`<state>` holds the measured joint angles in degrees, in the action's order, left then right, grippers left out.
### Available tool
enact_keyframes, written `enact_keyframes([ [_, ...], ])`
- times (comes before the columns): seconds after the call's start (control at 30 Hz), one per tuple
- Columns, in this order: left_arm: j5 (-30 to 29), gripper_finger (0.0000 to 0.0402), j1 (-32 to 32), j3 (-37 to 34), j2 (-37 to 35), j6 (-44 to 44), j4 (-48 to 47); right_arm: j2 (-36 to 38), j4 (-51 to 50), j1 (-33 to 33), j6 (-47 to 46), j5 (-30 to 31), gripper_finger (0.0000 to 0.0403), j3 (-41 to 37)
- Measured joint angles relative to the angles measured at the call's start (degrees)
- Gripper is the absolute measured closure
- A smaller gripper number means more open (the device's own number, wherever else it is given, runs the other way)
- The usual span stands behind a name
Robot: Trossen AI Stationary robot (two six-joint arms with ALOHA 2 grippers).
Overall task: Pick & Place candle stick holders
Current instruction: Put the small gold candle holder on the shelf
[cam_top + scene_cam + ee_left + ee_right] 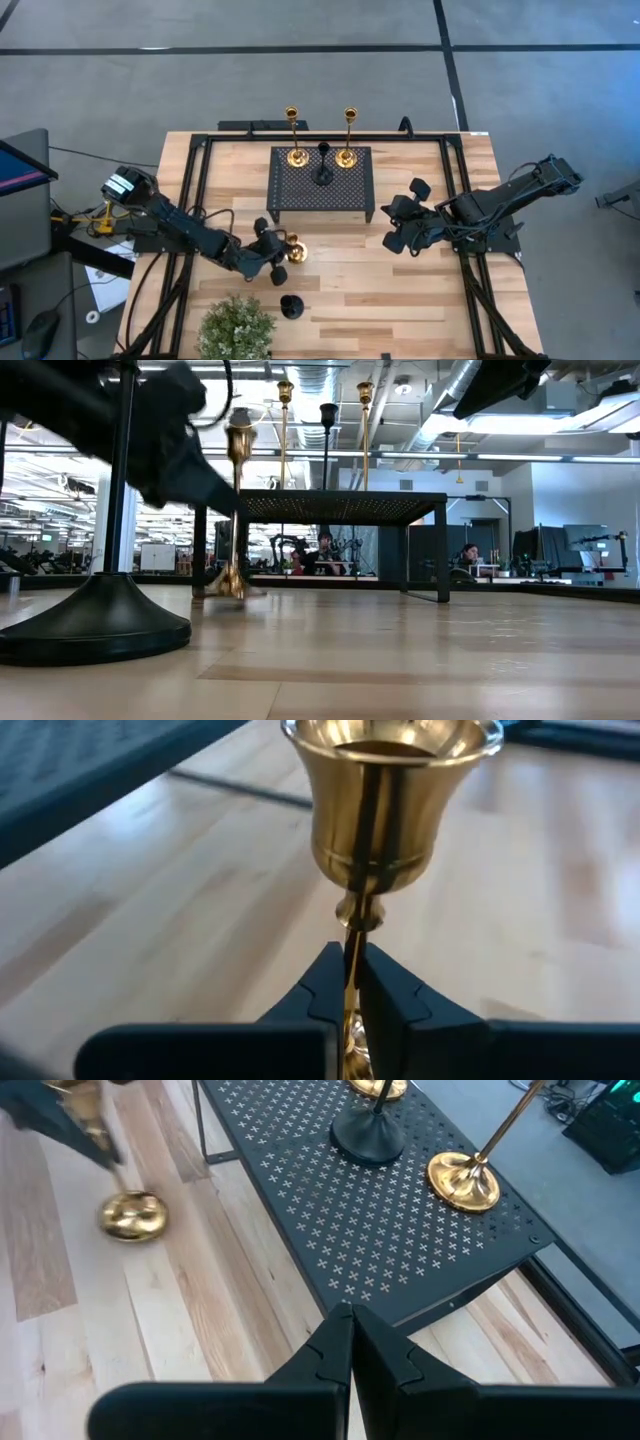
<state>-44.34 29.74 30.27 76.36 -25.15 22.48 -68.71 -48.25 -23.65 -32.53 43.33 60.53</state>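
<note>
three gold holders, two black holders

My room beyond the worktop

I work on a pale wood worktop set on a grey floor crossed by dark lines. Looking level across it, I see an open office: long ceiling lights, silver ducts overhead, rows of desks and monitors, and people seated at them far off. From above, a side desk with a monitor stands just beside my left edge.
</note>
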Motion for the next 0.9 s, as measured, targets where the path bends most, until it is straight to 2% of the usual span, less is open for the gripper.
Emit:
enact_keyframes([
  [0.13, 0.8, 0.0386, 2.6, 0.1, -5.6, 2.2, 0.2, 0.0, -0.2, 0.0, 0.0, 0.0, 0.0403, 0.0],
  [0.37, 2.5, 0.0387, 4.8, 1.4, -15.0, 12.2, -0.2, 0.0, -0.2, 0.0, 0.0, -0.5, 0.0403, 0.0],
  [0.7, 3.7, 0.0388, 4.8, 6.2, -21.5, 29.0, -1.0, 0.0, -0.2, 0.0, -0.5, -3.5, 0.0403, 0.0],
  [0.77, 2.6, 0.0388, 4.7, 6.8, -22.0, 31.8, -1.0, 0.0, -0.2, 0.0, -0.5, -3.5, 0.0403, 0.0],
  [0.9, -4.1, 0.0387, 4.0, 7.4, -22.7, 36.0, -1.0, 0.0, -0.3, 0.0, -0.5, -3.5, 0.0403, 0.0],
])
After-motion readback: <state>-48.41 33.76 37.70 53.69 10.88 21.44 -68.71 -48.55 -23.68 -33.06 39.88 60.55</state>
